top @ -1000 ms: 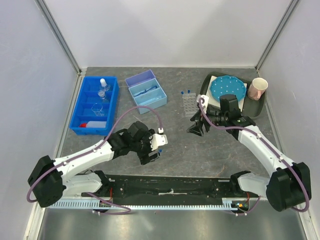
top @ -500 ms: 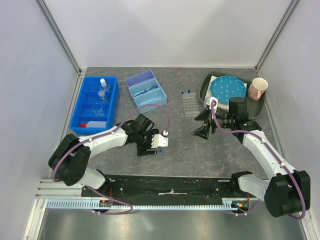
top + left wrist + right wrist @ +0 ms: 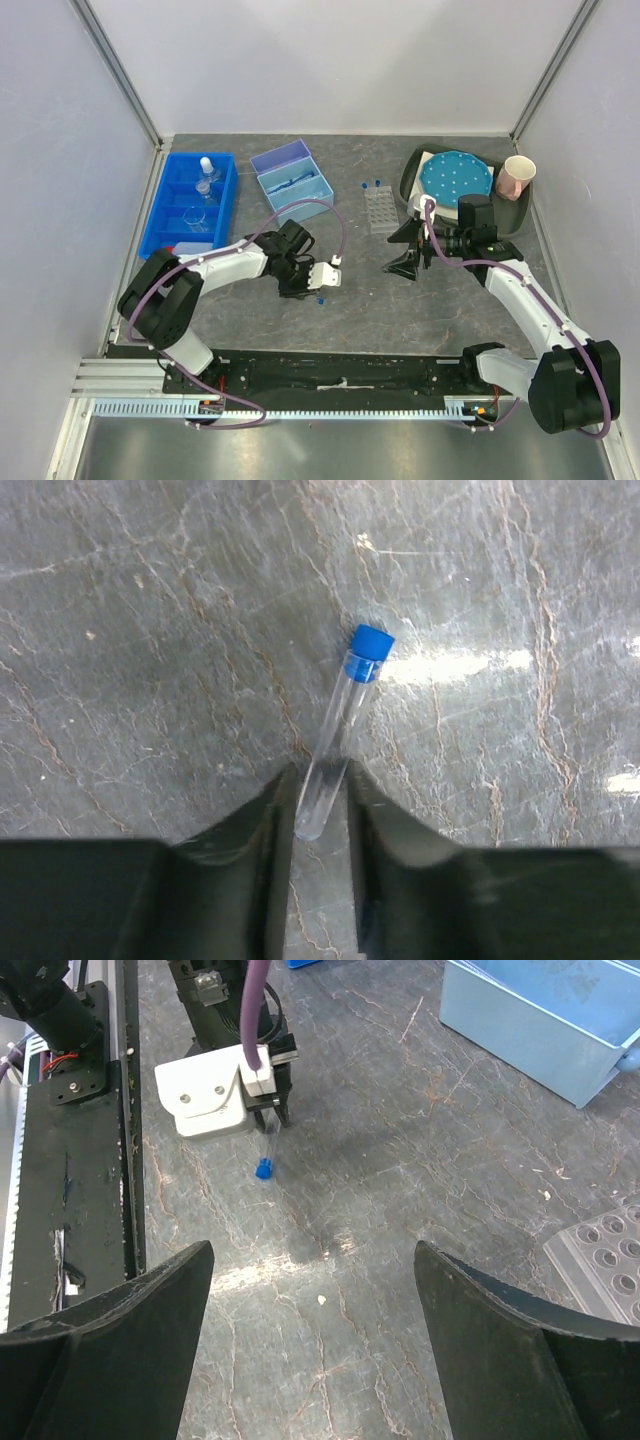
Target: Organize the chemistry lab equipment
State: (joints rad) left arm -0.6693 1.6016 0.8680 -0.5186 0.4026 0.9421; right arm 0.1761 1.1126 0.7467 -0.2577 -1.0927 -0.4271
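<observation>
Grey veined desk [image 3: 400, 310] fills the floor of a white-walled enclosure. Near its middle the left end effector [image 3: 318, 805] is closed to a narrow gap on a blue-capped clear tube [image 3: 338, 730], closing in on the rounded glass end between its dark fingers [image 3: 270, 830]. The tube is slim, transparent and looks empty, with a bright blue screw cap at the far end. From the right wrist view it lies on the desk between the fingers. The right end effector [image 3: 310, 1360] is spread wide and grips nothing, hovering well apart to the right, just in front of a clear tube rack [image 3: 379, 210]. At the left, a compartmented blue bin [image 3: 155, 225] holds a white squeeze bottle [image 3: 190, 249] with a red nozzle.
</observation>
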